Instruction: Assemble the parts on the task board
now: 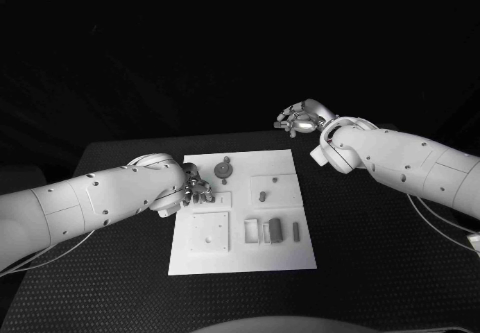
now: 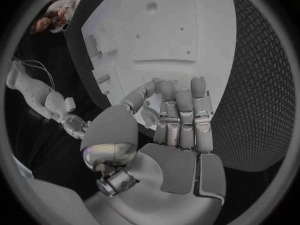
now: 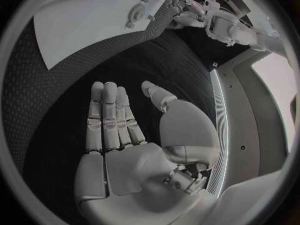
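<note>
task board (image 1: 283, 251) flat in the middle of the black worktop (image 1: 380, 277), white, with small grey parts (image 1: 270, 230) lying or standing across it: a round piece (image 1: 222, 168) near the far edge, a square plate (image 1: 211, 230) toward the near left, upright blocks beside that. left hand (image 1: 196, 190) down over the board's left edge, fingers curled in, thumb close to them; possibly pinching something small and pale, but too cramped in the left wrist view (image 2: 172, 120) to tell for sure. right hand (image 1: 300, 118) raised well beyond the board's far right corner, over dark worktop, fingers straight and side by side with thumb apart, holding nothing (image 3: 122, 130). likely early in the assembly, most parts loose. risks from here: left fingers brushing the neighbouring upright parts on lifting away and toppling them; a small part, if held, slipping from a shallow pinch and rolling off the board onto the dark worktop; board sliding under sideways pressure, with the right hand too far off to steady it.
</note>
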Controlling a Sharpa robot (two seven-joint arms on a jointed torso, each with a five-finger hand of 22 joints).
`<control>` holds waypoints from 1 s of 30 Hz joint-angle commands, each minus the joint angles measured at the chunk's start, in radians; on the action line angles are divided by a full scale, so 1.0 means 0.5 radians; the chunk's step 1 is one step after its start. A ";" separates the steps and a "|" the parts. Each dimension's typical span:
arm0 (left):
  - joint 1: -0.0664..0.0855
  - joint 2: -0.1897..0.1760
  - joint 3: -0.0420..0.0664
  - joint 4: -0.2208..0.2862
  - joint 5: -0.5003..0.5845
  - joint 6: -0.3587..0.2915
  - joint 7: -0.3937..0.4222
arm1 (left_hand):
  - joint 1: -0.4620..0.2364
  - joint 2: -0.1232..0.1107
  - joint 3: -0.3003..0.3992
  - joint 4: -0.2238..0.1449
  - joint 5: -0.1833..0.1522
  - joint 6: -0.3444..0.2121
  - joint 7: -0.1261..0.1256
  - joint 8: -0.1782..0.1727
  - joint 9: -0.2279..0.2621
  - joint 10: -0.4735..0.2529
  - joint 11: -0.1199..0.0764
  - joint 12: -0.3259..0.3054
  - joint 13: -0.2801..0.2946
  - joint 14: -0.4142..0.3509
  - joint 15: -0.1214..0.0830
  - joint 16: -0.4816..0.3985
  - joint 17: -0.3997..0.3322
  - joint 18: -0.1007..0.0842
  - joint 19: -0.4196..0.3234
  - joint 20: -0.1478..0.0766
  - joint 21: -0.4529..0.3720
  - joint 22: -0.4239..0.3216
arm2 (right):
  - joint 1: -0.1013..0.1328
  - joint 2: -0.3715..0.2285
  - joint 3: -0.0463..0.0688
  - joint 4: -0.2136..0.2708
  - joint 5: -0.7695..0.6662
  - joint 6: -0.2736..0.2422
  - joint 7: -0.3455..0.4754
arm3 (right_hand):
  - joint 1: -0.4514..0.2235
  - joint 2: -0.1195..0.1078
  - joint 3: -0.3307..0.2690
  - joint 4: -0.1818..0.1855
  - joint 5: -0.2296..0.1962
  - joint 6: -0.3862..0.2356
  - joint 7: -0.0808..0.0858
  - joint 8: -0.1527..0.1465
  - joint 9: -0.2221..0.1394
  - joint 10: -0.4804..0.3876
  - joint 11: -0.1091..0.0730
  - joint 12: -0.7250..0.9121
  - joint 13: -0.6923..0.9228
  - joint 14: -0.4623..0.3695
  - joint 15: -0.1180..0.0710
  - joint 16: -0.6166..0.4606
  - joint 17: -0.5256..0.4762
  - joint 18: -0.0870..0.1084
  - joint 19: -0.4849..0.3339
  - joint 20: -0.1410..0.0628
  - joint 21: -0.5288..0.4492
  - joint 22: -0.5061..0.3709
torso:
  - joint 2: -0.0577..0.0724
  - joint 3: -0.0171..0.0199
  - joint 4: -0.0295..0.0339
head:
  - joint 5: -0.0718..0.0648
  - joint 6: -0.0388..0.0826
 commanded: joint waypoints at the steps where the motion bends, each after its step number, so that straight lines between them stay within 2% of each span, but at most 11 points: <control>1: 0.000 0.007 0.000 0.002 0.002 -0.020 0.005 | 0.010 0.026 0.004 0.006 -0.007 0.127 -0.040 0.076 0.145 -0.009 -0.005 0.003 0.002 -0.004 -0.007 0.014 0.000 -0.016 -0.010 -0.009 0.007 0.048 | 0.000 0.002 0.001 -0.001 -0.002 0.020 0.013 | -0.006 -0.003 -0.002 -0.001 -0.008 -0.002 0.010 0.012 -0.002 -0.015 -0.003 0.008 -0.003 0.020 -0.001 -0.007 0.003 0.027 0.017 0.000 -0.009 0.003 | 0.000 0.0001 -0.001 | 0.001 0.000; 10: 0.000 0.016 0.000 0.001 0.010 -0.037 0.023 | 0.001 0.023 0.001 0.011 -0.014 0.127 -0.040 0.076 0.147 -0.009 -0.005 0.005 0.004 -0.004 -0.008 0.015 0.000 -0.017 -0.011 -0.009 0.010 0.047 | 0.000 0.003 0.001 -0.002 -0.002 0.022 0.013 | -0.007 -0.003 -0.003 -0.001 -0.008 -0.002 0.010 0.012 -0.002 -0.015 -0.003 0.009 -0.003 0.020 -0.001 -0.008 0.004 0.027 0.017 0.000 -0.009 0.004 | 0.001 0.0009 -0.001 | -0.001 0.000; 16: 0.000 0.020 0.000 0.003 0.043 -0.023 0.036 | -0.026 0.000 -0.009 0.040 -0.039 0.124 -0.039 0.073 0.152 -0.014 -0.004 0.006 0.005 -0.007 -0.009 0.015 -0.004 -0.019 -0.016 -0.011 0.015 0.046 | 0.000 0.002 0.001 -0.002 -0.002 0.022 0.013 | -0.007 -0.002 -0.003 0.000 -0.008 -0.002 0.010 0.012 -0.003 -0.015 -0.003 0.009 -0.004 0.021 0.000 -0.008 0.004 0.027 0.017 0.000 -0.010 0.004 | 0.000 0.0005 -0.001 | -0.002 -0.002; 18: 0.000 0.021 0.000 0.004 0.047 -0.020 0.039 | -0.040 -0.025 -0.013 0.071 -0.120 0.122 -0.039 0.070 0.158 -0.018 -0.004 0.007 0.006 -0.009 -0.012 0.017 -0.007 -0.019 -0.021 -0.015 0.021 0.045 | 0.000 0.002 0.001 -0.002 -0.002 0.022 0.012 | -0.007 -0.002 -0.003 0.000 -0.008 -0.002 0.010 0.012 -0.003 -0.015 -0.003 0.009 -0.004 0.021 0.000 -0.008 0.005 0.027 0.017 0.000 -0.010 0.004 | 0.000 0.0012 -0.001 | -0.002 -0.003; 23: 0.000 0.022 0.000 0.006 0.049 -0.016 0.048 | -0.080 -0.085 -0.028 0.127 -0.204 0.121 -0.039 0.066 0.166 -0.021 -0.004 0.009 0.008 -0.012 -0.013 0.020 -0.011 -0.019 -0.028 -0.017 0.027 0.044 | 0.000 0.002 0.001 -0.002 -0.002 0.022 0.012 | -0.007 -0.003 -0.003 0.000 -0.008 -0.002 0.010 0.012 -0.003 -0.015 -0.003 0.010 -0.004 0.021 0.000 -0.009 0.005 0.027 0.017 0.000 -0.010 0.004 | 0.000 0.0011 -0.001 | -0.002 -0.004; 26: 0.000 0.023 0.000 0.006 0.051 -0.013 0.051 | -0.106 -0.125 -0.034 0.164 -0.316 0.122 -0.041 0.063 0.171 -0.022 -0.006 0.010 0.008 -0.013 -0.015 0.022 -0.014 -0.018 -0.032 -0.019 0.029 0.043 | 0.000 0.002 0.001 -0.002 -0.002 0.023 0.013 | -0.007 -0.002 -0.003 0.000 -0.008 -0.002 0.010 0.012 -0.003 -0.015 -0.003 0.010 -0.005 0.021 0.000 -0.009 0.005 0.027 0.017 0.000 -0.010 0.005 | 0.000 0.0012 -0.001 | -0.004 -0.004; 30: 0.000 0.024 0.000 0.008 0.051 -0.019 0.051 | -0.116 -0.143 -0.035 0.180 -0.347 0.122 -0.041 0.061 0.173 -0.023 -0.006 0.011 0.008 -0.014 -0.016 0.023 -0.015 -0.018 -0.033 -0.019 0.031 0.042 | 0.000 0.002 0.001 -0.003 -0.002 0.023 0.013 | -0.007 -0.002 -0.003 0.000 -0.008 -0.002 0.010 0.012 -0.003 -0.015 -0.003 0.010 -0.005 0.021 0.000 -0.009 0.006 0.027 0.017 0.000 -0.011 0.005 | 0.001 0.0011 -0.001 | -0.006 -0.004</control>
